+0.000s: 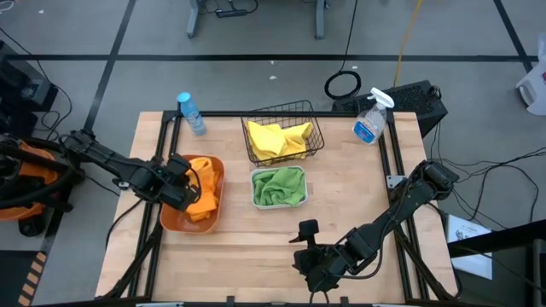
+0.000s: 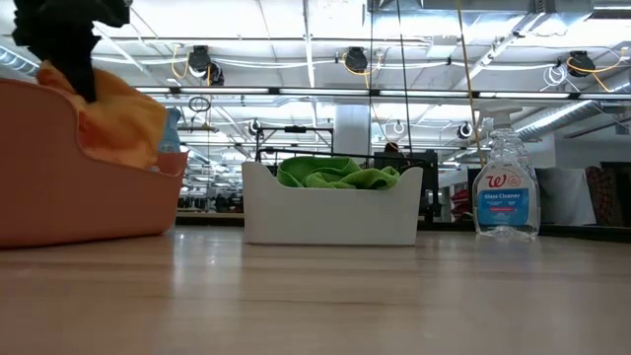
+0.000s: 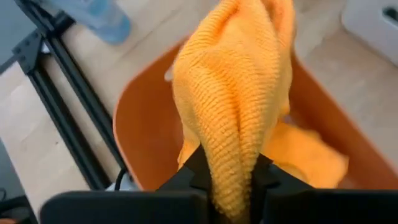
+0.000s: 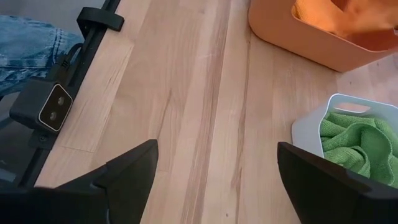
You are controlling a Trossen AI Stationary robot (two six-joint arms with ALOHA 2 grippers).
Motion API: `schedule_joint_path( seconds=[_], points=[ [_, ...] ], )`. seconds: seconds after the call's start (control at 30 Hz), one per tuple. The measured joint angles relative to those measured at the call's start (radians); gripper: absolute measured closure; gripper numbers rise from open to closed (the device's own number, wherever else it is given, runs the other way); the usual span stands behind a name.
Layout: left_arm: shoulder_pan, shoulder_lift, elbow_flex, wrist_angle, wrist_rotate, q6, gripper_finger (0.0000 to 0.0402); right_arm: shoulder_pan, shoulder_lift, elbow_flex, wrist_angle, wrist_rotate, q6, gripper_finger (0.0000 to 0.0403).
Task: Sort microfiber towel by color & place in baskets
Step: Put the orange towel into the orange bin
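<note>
Orange microfiber towel [image 3: 233,99] hangs pinched between the fingers of the left gripper [image 1: 175,189], directly over the orange tub [image 1: 175,223] at the table's left side; more orange cloth already lies inside the tub. The yellow towels [image 1: 277,138] fill the black wire-mesh basket [image 1: 314,115] at the far middle of the table, and the green towel [image 1: 278,185] sits in the white bin [image 1: 254,198] just in front of it. No loose towel shows on the wooden table [image 1: 256,247], so the step in hand appears to be the last deposit. The next move probably calls for parting the fingers so the cloth drops within the tub's rim, then lifting straight clear. Part of the towel drapes near the tub's wall and might catch on its edge. The right gripper [image 4: 214,180] waits over the near edge of the table, its fingers spread apart on nothing. Bare wood lies between the tub and the bin; a spray bottle [image 1: 370,119] and a water bottle [image 1: 191,112] stand at the far corners, well apart from the work.
</note>
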Motion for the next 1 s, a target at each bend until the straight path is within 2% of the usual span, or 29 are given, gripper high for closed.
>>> schedule_joint_path(
  seconds=[0.17, 0.27, 0.4, 0.5, 0.8, 1.0],
  points=[
    [-0.002, 0.045, 0.0, 0.065, -0.006, 0.03, 0.0381, 0.0, 0.0, 0.0, 0.0, 0.001, -0.008, 0.0085],
    [-0.002, 0.084, -0.005, 0.052, -0.003, 0.011, 0.0366, 0.0, 0.0, 0.0, 0.0, 0.001, -0.004, 0.0085],
    [-0.002, 0.139, -0.037, -0.025, -0.004, -0.128, 0.0334, 0.001, 0.0, 0.0, 0.0, 0.0, 0.011, 0.0085],
    [-0.002, 0.183, -0.064, -0.019, -0.015, -0.151, 0.0325, 0.002, 0.0, 0.0, -0.004, 0.0, 0.012, 0.0085],
    [-0.033, 0.341, -0.066, 0.152, -0.012, -0.08, 0.0322, 0.002, 0.0, 0.0, -0.015, 0.024, 0.014, 0.0085],
    [-0.035, 0.368, -0.066, 0.174, 0.03, -0.081, 0.0322, 0.002, 0.0, 0.0, -0.014, 0.024, 0.017, 0.0085]
  ],
)
